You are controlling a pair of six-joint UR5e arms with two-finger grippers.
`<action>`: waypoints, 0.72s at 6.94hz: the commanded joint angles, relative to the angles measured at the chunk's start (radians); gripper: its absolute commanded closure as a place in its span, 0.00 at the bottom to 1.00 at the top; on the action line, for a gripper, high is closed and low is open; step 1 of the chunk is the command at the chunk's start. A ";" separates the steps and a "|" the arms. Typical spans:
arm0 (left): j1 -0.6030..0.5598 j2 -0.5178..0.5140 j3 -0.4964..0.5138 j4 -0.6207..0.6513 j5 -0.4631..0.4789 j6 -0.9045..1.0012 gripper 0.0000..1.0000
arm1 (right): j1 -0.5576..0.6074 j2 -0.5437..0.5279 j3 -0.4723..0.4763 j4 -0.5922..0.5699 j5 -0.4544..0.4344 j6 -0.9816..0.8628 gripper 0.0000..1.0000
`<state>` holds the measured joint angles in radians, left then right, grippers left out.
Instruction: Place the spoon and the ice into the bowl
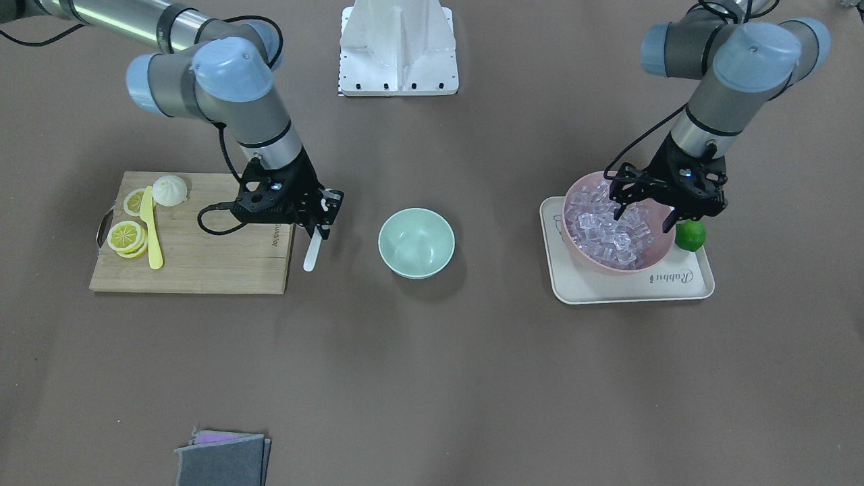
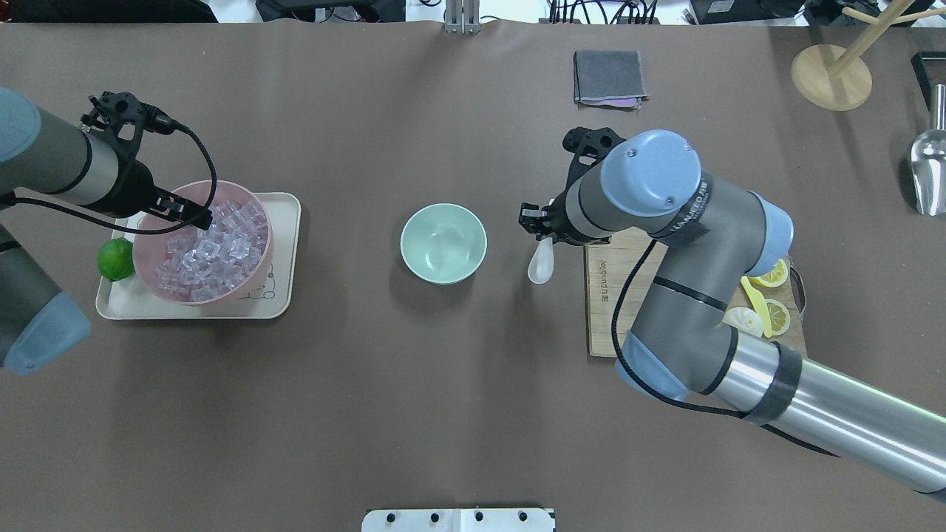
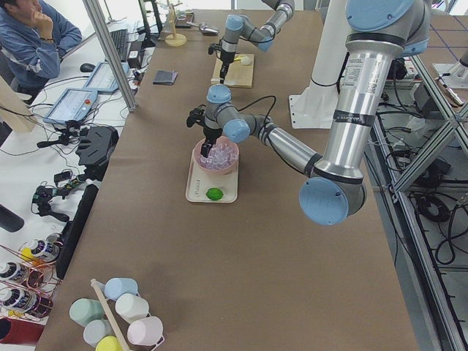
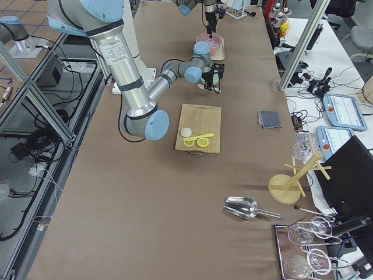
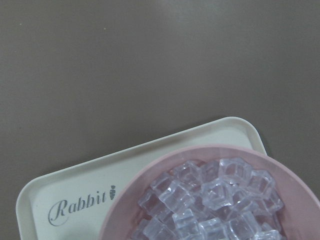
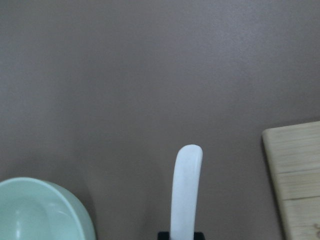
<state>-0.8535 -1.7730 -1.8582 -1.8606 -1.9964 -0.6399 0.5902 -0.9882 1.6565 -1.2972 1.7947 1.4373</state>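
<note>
The white spoon (image 1: pixel 312 253) hangs scoop-down from my right gripper (image 1: pixel 325 219), which is shut on its handle, just off the cutting board's edge and beside the bowl. It also shows in the overhead view (image 2: pixel 541 260) and the right wrist view (image 6: pixel 186 190). The mint-green bowl (image 1: pixel 416 243) stands empty mid-table, also seen from overhead (image 2: pixel 443 244). Many clear ice cubes (image 1: pixel 611 233) fill the pink bowl (image 1: pixel 587 260). My left gripper (image 1: pixel 643 216) is open, its fingers spread just above the ice. The ice also shows in the left wrist view (image 5: pixel 215 200).
The pink bowl and a lime (image 1: pixel 690 235) sit on a cream tray (image 1: pixel 628 287). A wooden cutting board (image 1: pixel 202 263) holds a yellow knife (image 1: pixel 152 233), lemon slices (image 1: pixel 127 236) and a bun (image 1: pixel 169 190). A grey cloth (image 1: pixel 223 459) lies at the near edge.
</note>
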 commanded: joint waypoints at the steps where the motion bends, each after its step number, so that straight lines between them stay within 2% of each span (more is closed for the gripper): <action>1: 0.037 -0.002 0.002 0.001 0.014 -0.001 0.19 | -0.045 0.107 -0.093 0.001 -0.102 0.174 1.00; 3: 0.039 -0.002 0.004 0.001 0.016 -0.001 0.20 | -0.079 0.146 -0.118 -0.004 -0.194 0.270 1.00; 5: 0.045 -0.002 0.005 0.000 0.016 0.000 0.20 | -0.081 0.184 -0.165 -0.004 -0.242 0.322 1.00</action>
<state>-0.8126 -1.7747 -1.8543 -1.8602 -1.9805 -0.6401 0.5125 -0.8232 1.5180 -1.3013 1.5867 1.7307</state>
